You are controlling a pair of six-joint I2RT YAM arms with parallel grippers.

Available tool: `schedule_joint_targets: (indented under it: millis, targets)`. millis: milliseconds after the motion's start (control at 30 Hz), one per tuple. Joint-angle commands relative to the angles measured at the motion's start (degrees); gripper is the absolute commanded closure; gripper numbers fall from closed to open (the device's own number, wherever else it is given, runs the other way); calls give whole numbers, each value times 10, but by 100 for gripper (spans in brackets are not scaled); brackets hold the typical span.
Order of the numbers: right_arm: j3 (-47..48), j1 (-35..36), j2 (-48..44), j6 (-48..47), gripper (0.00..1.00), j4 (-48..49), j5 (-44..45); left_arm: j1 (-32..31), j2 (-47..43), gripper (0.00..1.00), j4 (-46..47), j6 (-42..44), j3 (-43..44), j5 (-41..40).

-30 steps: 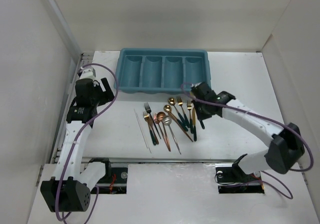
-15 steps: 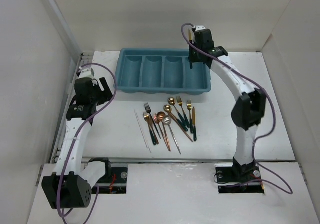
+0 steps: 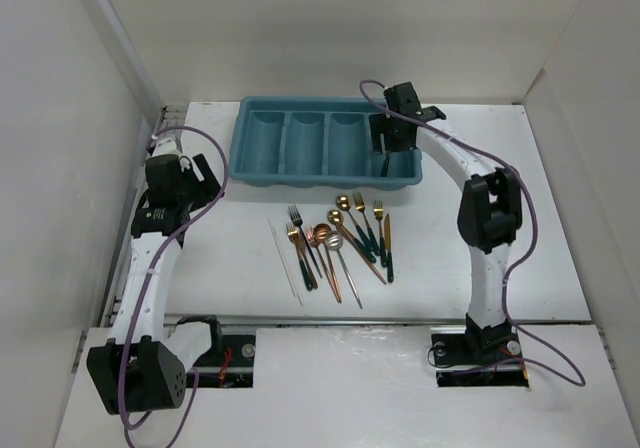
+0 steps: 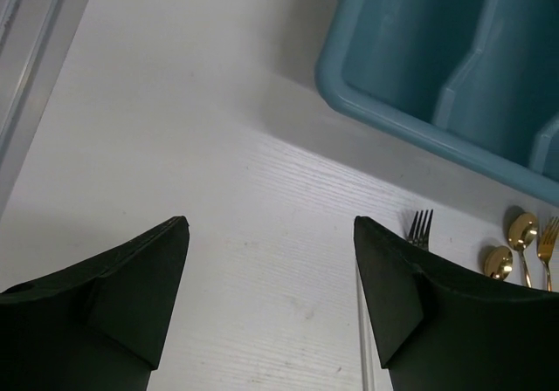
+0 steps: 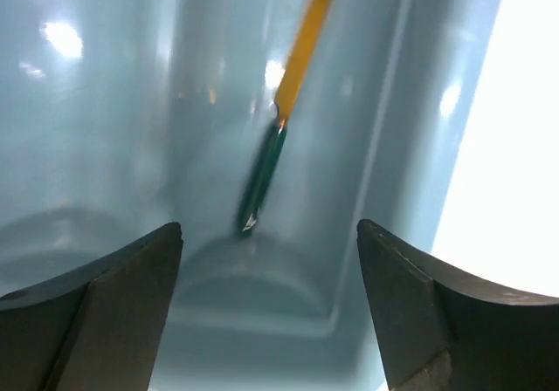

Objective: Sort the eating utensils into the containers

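- Utensils: fanned loosely on the desk, just in front of the teal tray and apart from it.
- White chopsticks: at the left edge of that fan.
- One gold-and-green piece, perhaps a knife but blurred: inside the rightmost compartment, with the dark handle end toward the rounded end wall.
- Right hand: poised over that compartment, fingers spread wide, released and gripping nothing.
- Left hand: beside the tray's left end, above bare desk, fingers parted, empty.
- Left wrist view: fork tines and spoon bowls showing below the tray's near wall.
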Motion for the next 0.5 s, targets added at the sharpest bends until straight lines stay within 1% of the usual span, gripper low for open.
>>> schedule_joint_targets:
  millis: [0,33,67,100,133,167,233,267,300,333,367,400,467]
  targets:
    - [-33,38,-128,-4,13,18,45,3,-2,27,18,-28,-2,26]
    - [-52,46,-174,2,13,18,50,3,-2,27,18,-35,-2,33]
    - [-76,55,-199,21,15,9,56,3,-2,28,18,-41,-7,33]
    - [-105,63,-225,34,19,4,62,-3,-7,28,18,-52,-13,38]
    - [-175,84,-251,49,23,-8,62,-3,-7,28,18,-52,-13,44]
    - [-216,93,-301,80,39,-8,56,-8,-14,29,18,-60,-21,44]
    - [-298,127,-346,117,53,-13,32,-13,-14,29,18,-66,-30,50]
    - [-377,140,-365,136,60,-13,23,-13,-20,29,18,-71,-37,56]
    - [-413,153,-399,172,63,-7,8,-13,-20,29,18,-71,-45,56]
    - [-444,165,-413,189,64,-2,0,-19,-27,29,18,-71,-45,56]
    - [-494,186,-424,205,58,7,-8,-19,-27,29,18,-71,-45,61]
    - [-513,194,-439,232,52,7,-17,-19,-33,29,18,-71,-50,61]
    - [-539,214,-446,248,50,17,-32,-19,-33,29,18,-76,-50,67]
